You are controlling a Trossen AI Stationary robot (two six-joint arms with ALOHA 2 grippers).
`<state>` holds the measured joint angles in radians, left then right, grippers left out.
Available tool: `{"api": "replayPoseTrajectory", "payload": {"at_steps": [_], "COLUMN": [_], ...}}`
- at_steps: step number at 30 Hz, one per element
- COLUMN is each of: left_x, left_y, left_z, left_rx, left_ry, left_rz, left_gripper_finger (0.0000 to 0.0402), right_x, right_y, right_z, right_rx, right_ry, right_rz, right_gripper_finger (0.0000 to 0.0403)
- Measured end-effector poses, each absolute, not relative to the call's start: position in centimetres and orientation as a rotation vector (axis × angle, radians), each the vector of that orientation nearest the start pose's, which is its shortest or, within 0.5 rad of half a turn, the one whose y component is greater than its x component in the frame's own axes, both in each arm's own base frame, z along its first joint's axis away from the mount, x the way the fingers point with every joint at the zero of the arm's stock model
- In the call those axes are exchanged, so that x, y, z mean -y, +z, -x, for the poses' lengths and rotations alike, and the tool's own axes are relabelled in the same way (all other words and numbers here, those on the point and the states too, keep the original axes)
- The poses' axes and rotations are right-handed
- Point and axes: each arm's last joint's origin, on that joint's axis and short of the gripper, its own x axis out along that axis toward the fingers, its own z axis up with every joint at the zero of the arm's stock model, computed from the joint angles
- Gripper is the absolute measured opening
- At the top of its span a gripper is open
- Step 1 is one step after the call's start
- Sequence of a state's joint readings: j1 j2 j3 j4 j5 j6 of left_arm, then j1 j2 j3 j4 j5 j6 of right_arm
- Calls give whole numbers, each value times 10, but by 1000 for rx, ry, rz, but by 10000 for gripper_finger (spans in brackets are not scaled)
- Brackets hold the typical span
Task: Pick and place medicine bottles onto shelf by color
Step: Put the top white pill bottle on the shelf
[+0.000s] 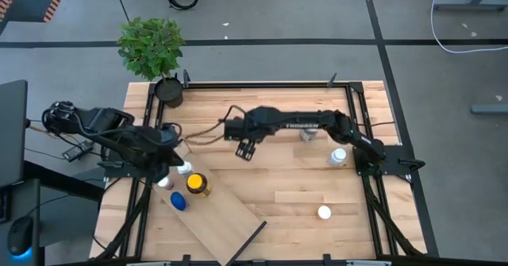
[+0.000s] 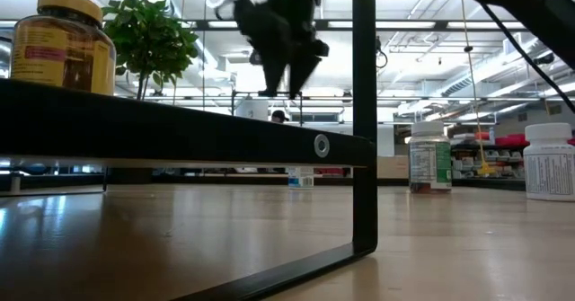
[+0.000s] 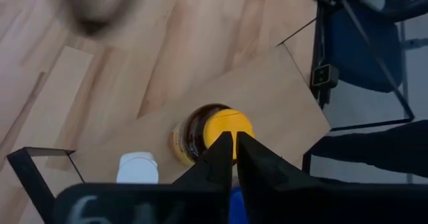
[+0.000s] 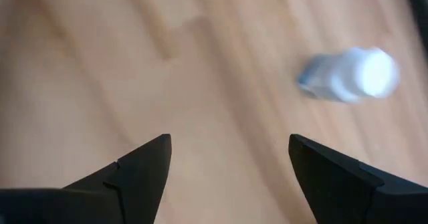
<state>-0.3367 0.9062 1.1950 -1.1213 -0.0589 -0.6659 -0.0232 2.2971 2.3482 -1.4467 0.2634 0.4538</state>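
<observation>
- Right claw (image 1: 245, 150): fingers spread wide, holding nothing, hanging above bare worktop near the middle, well clear of the boards in the low view.
- Left claw (image 3: 234, 158): fingers pinched almost together, empty as far as I can see, poised directly over the shelf end.
- Pale plywood shelf board (image 1: 226, 218): lies slantwise on the slatted wooden worktop (image 1: 286, 194), under and just beyond my left claw.
- Dark amber bottle with yellow cap (image 1: 197, 184): already on the shelf, right beneath my left claw's tips.
- Small white-capped bottle (image 1: 183, 169) and blue-capped bottle (image 1: 178, 202): also at the shelf, flanking the amber one.
- White bottles still loose on the worktop: one beside the right forearm (image 1: 338, 156), one farther out (image 1: 324, 213), and a third past the right arm's near side, all well apart from the right claw.
- Step in hand, by my judgement: between placements, right claw free to fetch.
- Next move: swing the open right claw over a loose white bottle, descend, straddle it below the cap, close.
</observation>
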Motion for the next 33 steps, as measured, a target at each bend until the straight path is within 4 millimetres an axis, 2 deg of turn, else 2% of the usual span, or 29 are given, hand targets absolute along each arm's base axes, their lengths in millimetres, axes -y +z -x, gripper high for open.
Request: {"api": "replayPoseTrajectory", "payload": {"at_steps": [6, 11, 22, 25, 29, 33], "left_x": [42, 39, 38, 37, 37, 37], "left_y": [369, 368, 369, 369, 370, 370], "left_z": [-126, -126, -126, -127, -128, -128], "left_rx": [-848, -827, -805, -780, -764, -759], "left_ry": [37, 102, 153, 193, 206, 229], "left_rz": [455, 429, 438, 466, 487, 538], "left_gripper_finger": [32, 60, 165, 180, 189, 186], "right_x": [63, 95, 132, 146, 163, 169], "right_y": [278, 277, 278, 267, 246, 232], "right_z": [-442, -435, -441, -437, -430, -427], "right_rx": [-1374, -1383, -1216, -1227, -1280, -1310], "right_ry": [-652, -689, -730, -772, -743, -735], "right_rz": [-247, -298, -463, -542, -679, -691], "right_gripper_finger": [308, 308, 308, 308, 308, 308]}}
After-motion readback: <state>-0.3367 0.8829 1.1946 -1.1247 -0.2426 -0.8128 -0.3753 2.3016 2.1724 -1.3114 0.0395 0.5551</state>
